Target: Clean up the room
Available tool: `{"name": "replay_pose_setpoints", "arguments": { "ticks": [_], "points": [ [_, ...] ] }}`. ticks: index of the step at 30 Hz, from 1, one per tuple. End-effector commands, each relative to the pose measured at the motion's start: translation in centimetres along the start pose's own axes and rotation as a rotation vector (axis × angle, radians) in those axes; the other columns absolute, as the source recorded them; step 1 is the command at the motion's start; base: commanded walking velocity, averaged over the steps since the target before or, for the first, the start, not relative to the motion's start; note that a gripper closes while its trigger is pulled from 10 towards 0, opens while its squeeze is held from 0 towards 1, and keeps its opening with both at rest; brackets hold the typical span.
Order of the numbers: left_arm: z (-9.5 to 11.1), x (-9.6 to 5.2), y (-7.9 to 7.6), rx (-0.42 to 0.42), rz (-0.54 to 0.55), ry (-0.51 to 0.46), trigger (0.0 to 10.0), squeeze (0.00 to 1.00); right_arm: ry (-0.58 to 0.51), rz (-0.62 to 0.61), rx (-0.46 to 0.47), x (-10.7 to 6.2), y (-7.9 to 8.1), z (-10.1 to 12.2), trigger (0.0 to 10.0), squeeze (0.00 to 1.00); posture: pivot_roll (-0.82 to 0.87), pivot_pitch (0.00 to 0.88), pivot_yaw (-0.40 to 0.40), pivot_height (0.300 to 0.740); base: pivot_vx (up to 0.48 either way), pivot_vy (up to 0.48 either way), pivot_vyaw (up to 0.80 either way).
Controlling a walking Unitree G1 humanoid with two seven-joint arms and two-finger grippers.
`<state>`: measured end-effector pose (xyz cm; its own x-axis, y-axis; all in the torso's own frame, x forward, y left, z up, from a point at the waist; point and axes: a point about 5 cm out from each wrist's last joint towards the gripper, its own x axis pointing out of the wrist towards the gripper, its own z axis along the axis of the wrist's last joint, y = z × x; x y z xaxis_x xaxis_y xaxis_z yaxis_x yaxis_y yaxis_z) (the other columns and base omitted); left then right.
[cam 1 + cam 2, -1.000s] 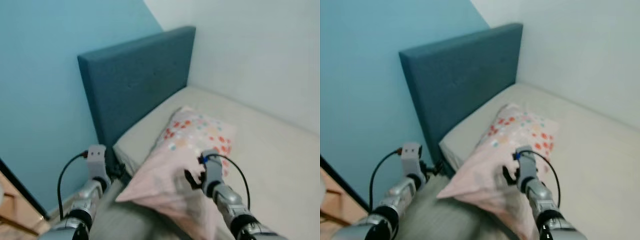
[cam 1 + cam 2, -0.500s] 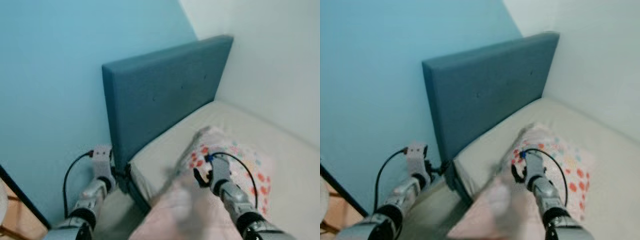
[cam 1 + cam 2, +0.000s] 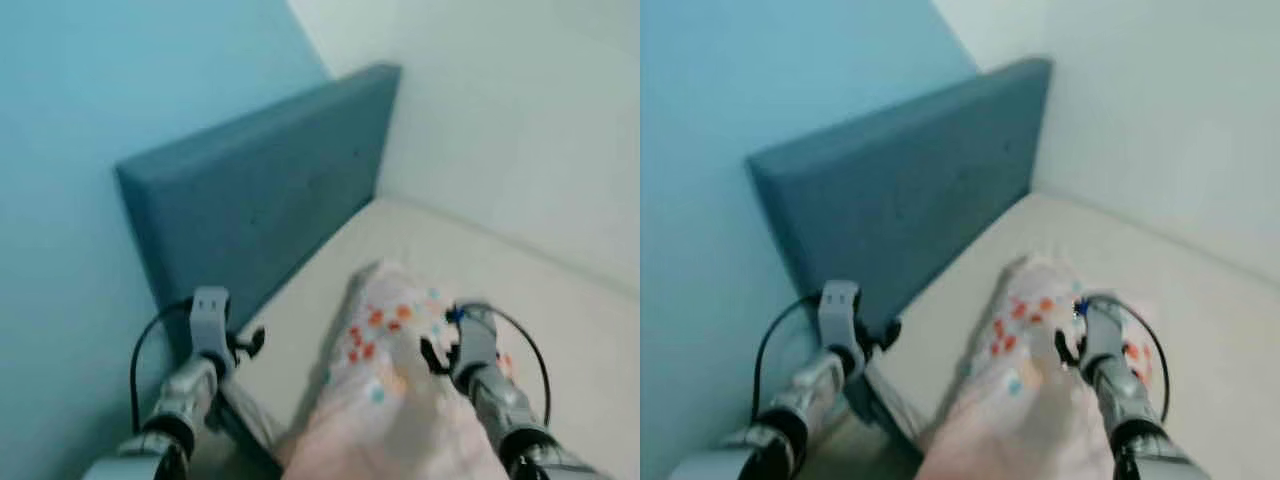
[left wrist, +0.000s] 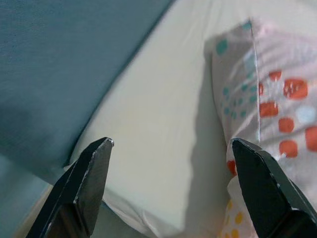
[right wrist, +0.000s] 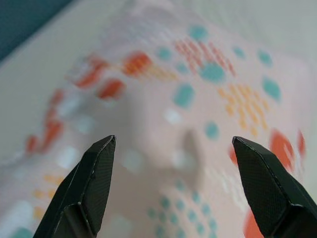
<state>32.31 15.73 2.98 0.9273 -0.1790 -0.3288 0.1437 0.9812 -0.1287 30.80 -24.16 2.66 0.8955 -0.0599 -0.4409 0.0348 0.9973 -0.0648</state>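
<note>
While the spotted pillow (image 3: 400, 390) lies on the bed (image 3: 560, 290) with its long axis parallel to the headboard (image 3: 260, 200), you have the right tool (image 5: 173, 163) just above it, fingers apart and empty, and the left tool (image 4: 168, 163) spread beside its edge.

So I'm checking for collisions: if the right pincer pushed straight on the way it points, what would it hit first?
Most likely the spotted pillow: the right pincer, fingers open, points straight at its patterned face. Blur makes the gap hard to judge.
</note>
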Motion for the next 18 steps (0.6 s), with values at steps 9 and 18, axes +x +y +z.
{"name": "replay_pose_setpoints", "arguments": {
  "ticks": [9, 18],
  "points": [
    [-0.4, -0.2, 0.3, 0.034, 0.001, 0.029, 10.0, 0.0, 0.038, -0.045, 0.046, -0.5, -1.2, -1.1, 10.0, 0.0, -0.1, 0.0, -0.02, 0.74, 0.0, 0.0, -0.77],
    [-0.3, 0.0, 0.5, -0.08, 0.003, 0.042, 10.0, 0.0, 0.04, -0.082, 0.067, -0.8, -2.3, -1.2, 10.0, 0.0, -0.1, 0.0, -0.014, 0.74, 0.0, 0.0, -0.77]
  ]
}}
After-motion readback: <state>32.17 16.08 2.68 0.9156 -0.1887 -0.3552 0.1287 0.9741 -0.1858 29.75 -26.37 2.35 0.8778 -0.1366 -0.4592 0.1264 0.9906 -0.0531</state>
